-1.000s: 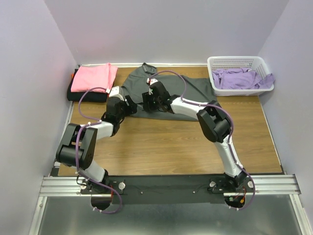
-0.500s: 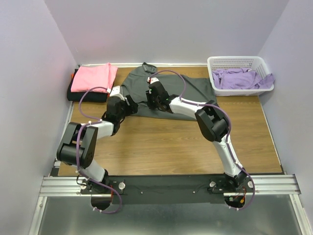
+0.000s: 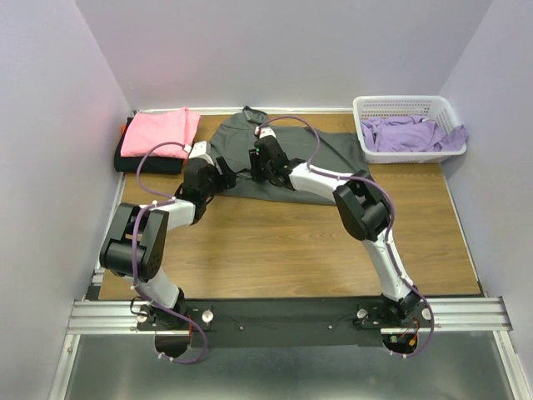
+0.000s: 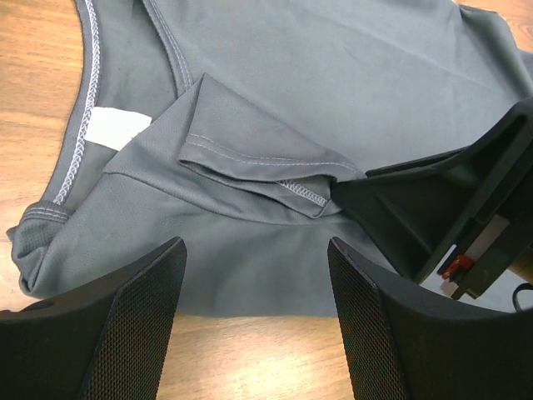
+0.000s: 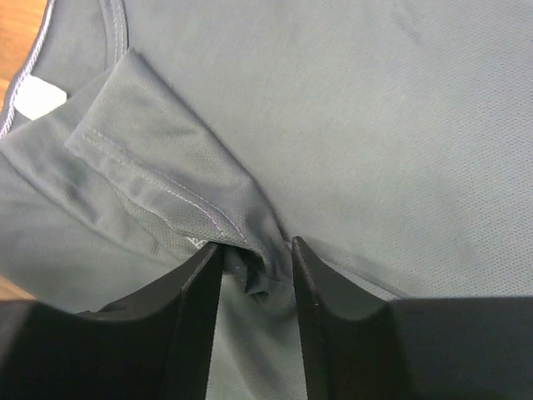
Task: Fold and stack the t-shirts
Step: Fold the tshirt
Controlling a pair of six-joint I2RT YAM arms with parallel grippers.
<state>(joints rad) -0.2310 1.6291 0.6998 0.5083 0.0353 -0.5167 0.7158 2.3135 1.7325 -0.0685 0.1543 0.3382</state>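
A dark charcoal grey t-shirt (image 3: 329, 150) lies spread at the back middle of the table. Its sleeve (image 4: 250, 154) is folded over the body, beside the neckline and white label (image 4: 117, 129). My right gripper (image 5: 256, 258) is closed on a bunched fold of that sleeve (image 5: 166, 192), and in the top view it (image 3: 252, 167) sits over the shirt's left part. My left gripper (image 4: 254, 333) stands open at the shirt's near left edge, nothing between its fingers; the top view shows it (image 3: 223, 173) close beside the right one. A folded bright pink t-shirt (image 3: 158, 132) rests on a black t-shirt (image 3: 137, 164) at the back left.
A white lattice basket (image 3: 404, 104) at the back right holds lavender t-shirts (image 3: 408, 133), one hanging over its right rim. Purple walls close in the table on three sides. Bare wood (image 3: 275, 250) lies between the shirt and the arm bases.
The right gripper's jaws have narrowed onto the sleeve fold and it has shifted slightly toward the back. The left gripper has edged farther toward the shirt, still open.
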